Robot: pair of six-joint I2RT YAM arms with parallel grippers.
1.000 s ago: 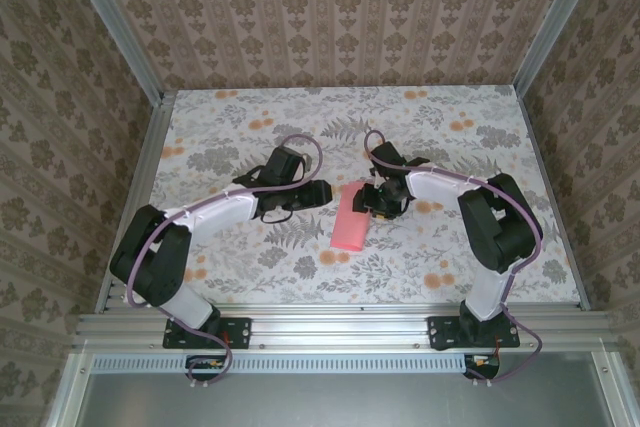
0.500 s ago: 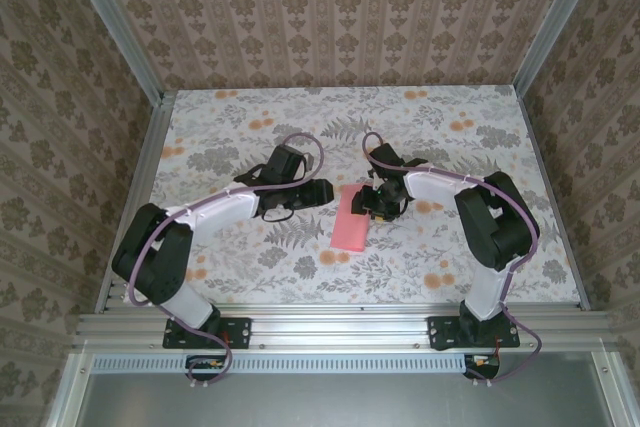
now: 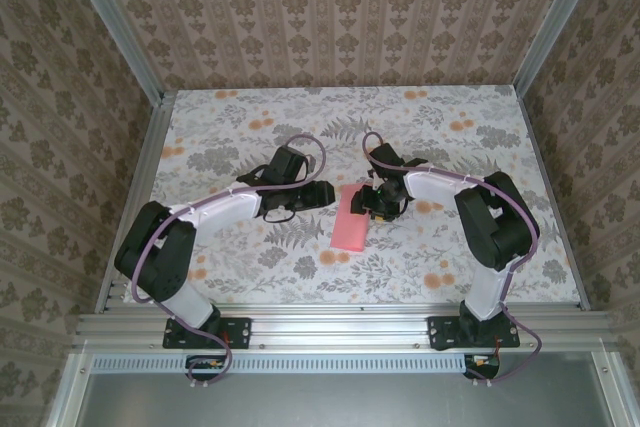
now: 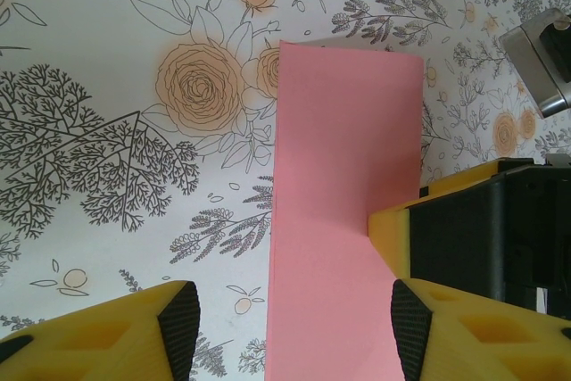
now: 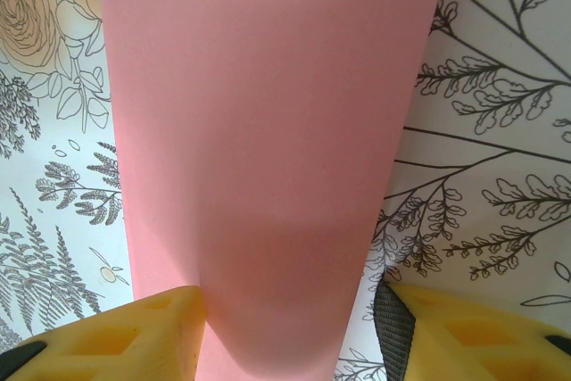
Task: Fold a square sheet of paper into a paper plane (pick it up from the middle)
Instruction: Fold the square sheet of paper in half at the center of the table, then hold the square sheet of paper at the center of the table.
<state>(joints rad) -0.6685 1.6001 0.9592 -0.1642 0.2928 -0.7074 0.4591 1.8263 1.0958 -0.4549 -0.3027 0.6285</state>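
Salmon-pink square sheet of paper (image 3: 350, 220): we log it folded into one long strip, flat near the middle of the table (image 3: 450, 247). Left end effector (image 4: 294, 310) and right end effector (image 5: 290, 327) both released, straddling it. By our judgement, nose and wing folds remain.

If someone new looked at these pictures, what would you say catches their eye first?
The salmon-pink paper stands out first: a narrow rectangle lying flat near the middle of the floral tablecloth. Next come the two black arms bending inward, with the left tool and the right tool close to the paper's far end. In the wrist views, yellow fingers stand on either side of it.
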